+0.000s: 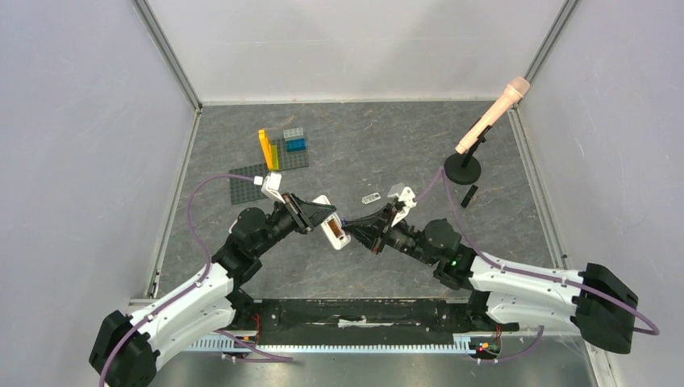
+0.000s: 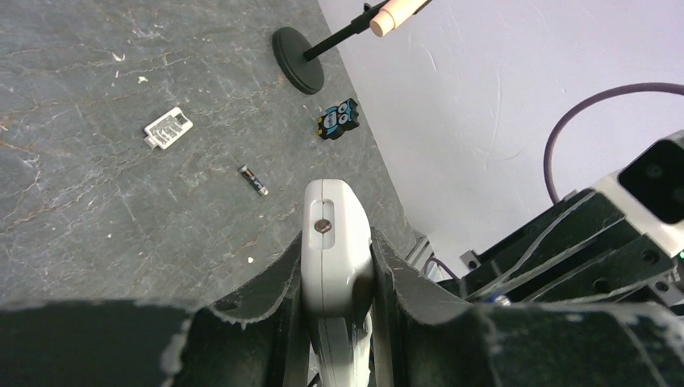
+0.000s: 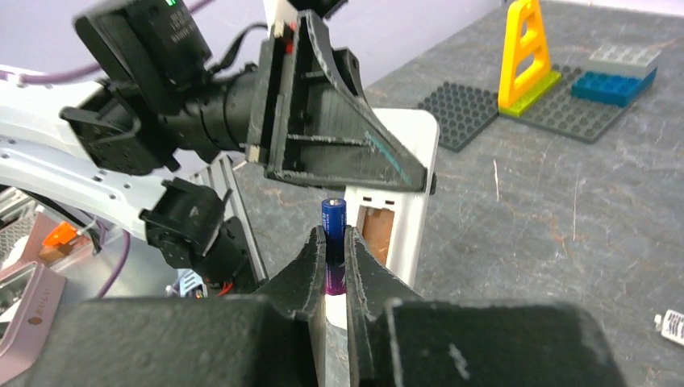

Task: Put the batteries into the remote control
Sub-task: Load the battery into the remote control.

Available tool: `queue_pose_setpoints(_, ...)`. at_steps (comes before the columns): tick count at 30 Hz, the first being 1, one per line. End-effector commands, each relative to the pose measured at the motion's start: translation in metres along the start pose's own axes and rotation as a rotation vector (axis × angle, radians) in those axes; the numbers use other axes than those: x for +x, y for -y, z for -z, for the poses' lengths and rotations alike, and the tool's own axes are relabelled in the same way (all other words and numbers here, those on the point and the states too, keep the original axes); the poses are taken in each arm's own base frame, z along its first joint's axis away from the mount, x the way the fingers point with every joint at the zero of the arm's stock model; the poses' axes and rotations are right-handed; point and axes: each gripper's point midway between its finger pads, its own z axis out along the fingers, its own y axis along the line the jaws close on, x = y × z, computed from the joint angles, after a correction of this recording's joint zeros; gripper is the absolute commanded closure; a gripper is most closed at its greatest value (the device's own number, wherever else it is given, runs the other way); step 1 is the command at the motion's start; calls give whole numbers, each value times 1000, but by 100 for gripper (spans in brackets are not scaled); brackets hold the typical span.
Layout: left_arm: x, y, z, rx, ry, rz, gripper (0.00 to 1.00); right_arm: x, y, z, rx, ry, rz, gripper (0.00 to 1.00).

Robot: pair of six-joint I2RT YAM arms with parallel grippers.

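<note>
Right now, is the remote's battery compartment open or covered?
Open: the remote shows a bare brownish recess, and a small white lid lies apart on the table.

No readable text (battery (image 3: 334, 218) markings blurred)

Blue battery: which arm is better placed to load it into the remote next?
Right. The right hand pinches the blue battery upright, just before the open compartment of the remote; the left hand is busy clamping it.
</note>
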Motion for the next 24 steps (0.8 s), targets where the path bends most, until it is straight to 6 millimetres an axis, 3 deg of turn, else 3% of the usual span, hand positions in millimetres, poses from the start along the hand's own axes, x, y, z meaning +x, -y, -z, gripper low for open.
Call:
queue_pose_setpoints(1, -18, 17, -2, 0, 37, 60, 98, -14, -3, -15, 26, 52, 31, 92)
queue_pose_setpoints(24, -9, 13, -1, -43, -23, 115, 98, 9, 4, -32, 45, 0, 59, 90)
